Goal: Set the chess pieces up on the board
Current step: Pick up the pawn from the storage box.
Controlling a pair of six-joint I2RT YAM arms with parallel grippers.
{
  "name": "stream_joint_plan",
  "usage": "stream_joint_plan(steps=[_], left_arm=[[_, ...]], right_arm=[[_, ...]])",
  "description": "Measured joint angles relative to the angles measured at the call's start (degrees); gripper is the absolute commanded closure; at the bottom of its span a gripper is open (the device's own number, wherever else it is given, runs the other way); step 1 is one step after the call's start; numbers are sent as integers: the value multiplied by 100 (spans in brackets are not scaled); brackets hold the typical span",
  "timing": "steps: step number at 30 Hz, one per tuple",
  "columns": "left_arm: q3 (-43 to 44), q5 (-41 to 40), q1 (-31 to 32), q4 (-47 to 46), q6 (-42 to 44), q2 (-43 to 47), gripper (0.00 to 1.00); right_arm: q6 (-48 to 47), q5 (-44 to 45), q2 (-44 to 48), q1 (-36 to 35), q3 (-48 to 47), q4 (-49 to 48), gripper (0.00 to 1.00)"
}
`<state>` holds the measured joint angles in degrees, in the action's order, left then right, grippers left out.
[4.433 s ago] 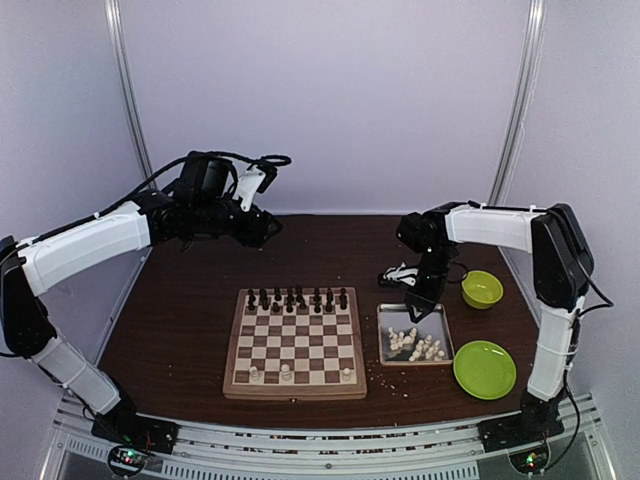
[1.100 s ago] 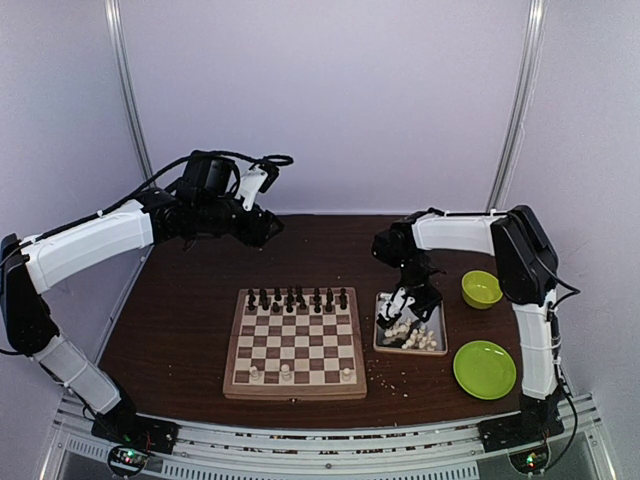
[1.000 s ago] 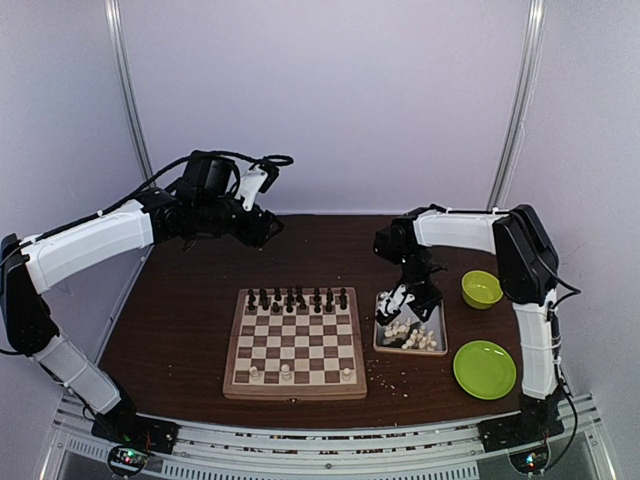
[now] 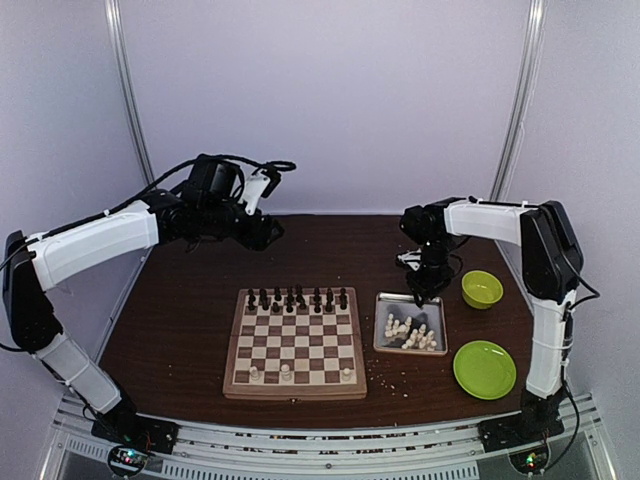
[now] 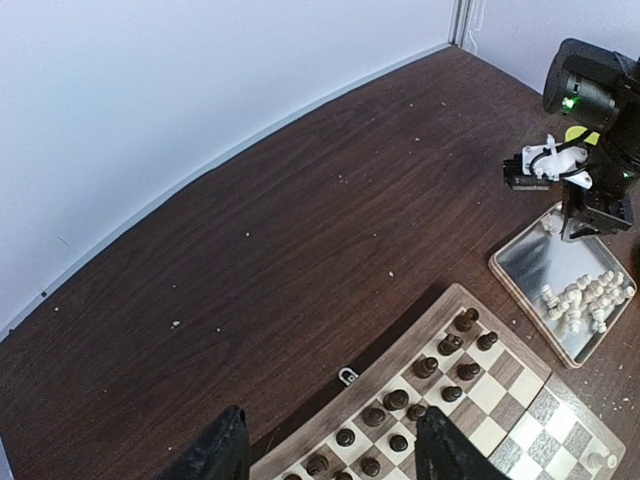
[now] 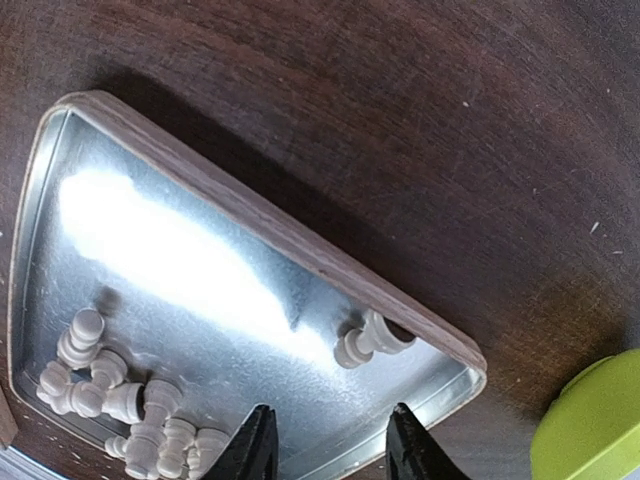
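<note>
Seen from above, the board (image 4: 294, 392) sits mid-worktop (image 4: 180, 320), with dark pieces (image 4: 297, 298) ranked along its far rows. Most of the light chess pieces (image 4: 412, 333) lie heaped in a metal tray (image 4: 393, 306) just beside the board's right edge; only three stand on the board's near row. My right jaws hang over the tray's far rim. My left jaws are raised above the worktop behind the board, well apart from any piece. A green bowl (image 4: 482, 289) and a green plate (image 4: 485, 370) sit to the right of the tray.

My left wrist camera shows the left jaws apart with nothing between them. Below them are bare worktop and the board's far edge.

My right wrist camera shows the right jaws apart and empty too, above the tray corner nearest the bowl. A lone piece (image 6: 372, 340) lies on its side against the rim there. The others are tumbled together at the opposite end.

I judge these figures very light, hard and smooth. Lying flat on shiny metal, they will likely roll or skid at a nudge. The best hold looks to be across the narrow stem, just under the head, closing gently and squarely. The lone piece is free of neighbours, but the rim leaves one finger little room. A piece at the heap's edge may be easier.
</note>
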<state>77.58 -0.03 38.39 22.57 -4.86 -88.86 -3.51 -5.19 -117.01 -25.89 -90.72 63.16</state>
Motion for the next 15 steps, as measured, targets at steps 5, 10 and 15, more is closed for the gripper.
stream_joint_plan(steps=[5,10,15], left_arm=[[0,2,0,2,0,-98,42],[0,4,0,11,0,-138,42],[2,7,0,11,0,-142,42]], right_arm=[[442,-57,-33,0,0,-122,70],[741,-33,-188,46,-2,-190,73],[925,50,-378,92,-2,-236,73]])
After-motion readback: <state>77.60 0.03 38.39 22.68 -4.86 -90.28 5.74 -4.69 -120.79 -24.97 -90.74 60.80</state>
